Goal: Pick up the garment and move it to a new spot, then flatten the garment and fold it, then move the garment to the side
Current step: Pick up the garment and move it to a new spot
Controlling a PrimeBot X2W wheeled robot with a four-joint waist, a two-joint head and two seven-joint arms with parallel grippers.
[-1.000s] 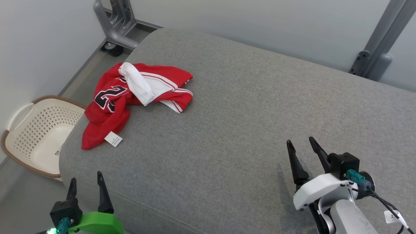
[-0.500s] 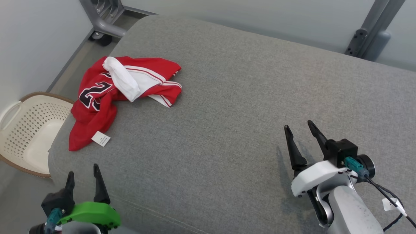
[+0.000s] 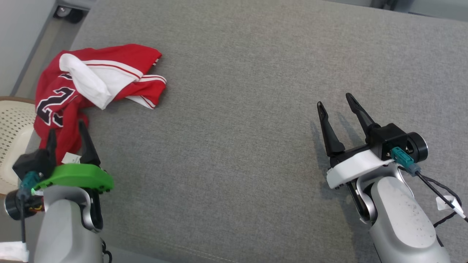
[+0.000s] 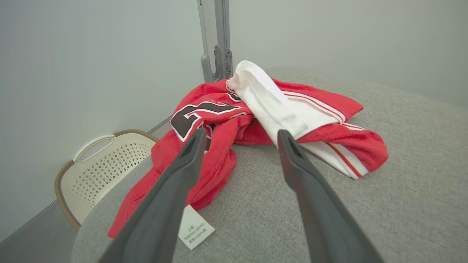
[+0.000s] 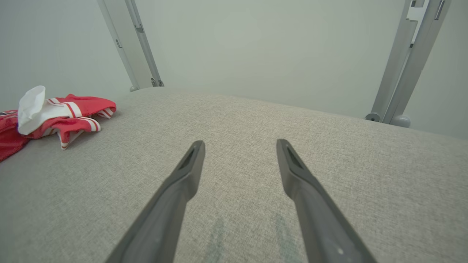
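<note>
The red and white garment [image 3: 91,84] lies crumpled at the far left corner of the grey cushion [image 3: 234,153]. 1 red fold trails along the left edge, where its white label [image 3: 71,158] shows, just above the pale basket [image 3: 11,120] on the floor.

The left gripper [image 3: 66,127] sits at that same edge, its 2 dark fingers [image 4: 175,190] spread wide and aimed at the trailing fold. I'd say it is lined up there because it is the nearer arm for the first pick. I can't tell whether the tips touch cloth yet, and nothing is pinched.

The right gripper [image 3: 335,100] hangs over bare cushion towards the right edge, well apart from the garment, jaws also spread and empty. It is likely waiting. The open middle looks like the obvious new spot for flattening.
</note>
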